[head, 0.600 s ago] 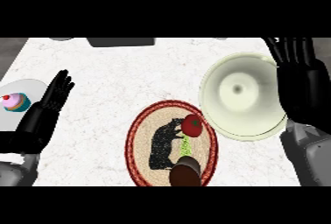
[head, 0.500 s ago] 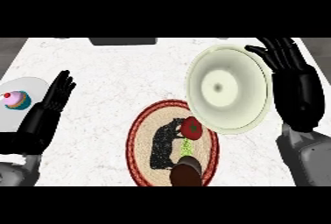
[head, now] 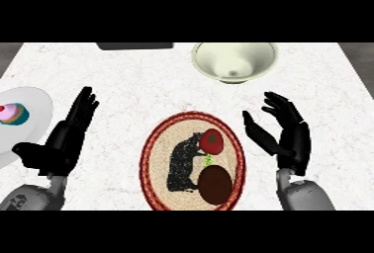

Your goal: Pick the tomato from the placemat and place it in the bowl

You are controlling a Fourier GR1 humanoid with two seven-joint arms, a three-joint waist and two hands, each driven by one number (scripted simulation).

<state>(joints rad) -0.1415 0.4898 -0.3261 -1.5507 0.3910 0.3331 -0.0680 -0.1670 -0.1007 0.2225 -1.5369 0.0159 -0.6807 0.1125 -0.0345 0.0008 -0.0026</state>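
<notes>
- The counter (head: 146,84) is white marble-patterned stone with faint grey veining.
- An oval woven placemat (head: 157,163), red-rimmed, beige inside with a black animal silhouette, lies at the counter's near edge, in the middle.
- The pale, glossy round bowl (head: 234,60) sits at the far edge, right of centre.
- A white plate (head: 33,106) at the left edge carries a small pink-topped cupcake (head: 12,113).
- The left hand (head: 62,141) rests open left of the placemat, fingers straight.
- The right hand (head: 285,136) is open right of the placemat, fingers relaxed, holding nothing.
- A dark brown oval object (head: 214,184) lies on the placemat's near right part.
- The smooth red tomato (head: 211,141) sits on the placemat's right side.
</notes>
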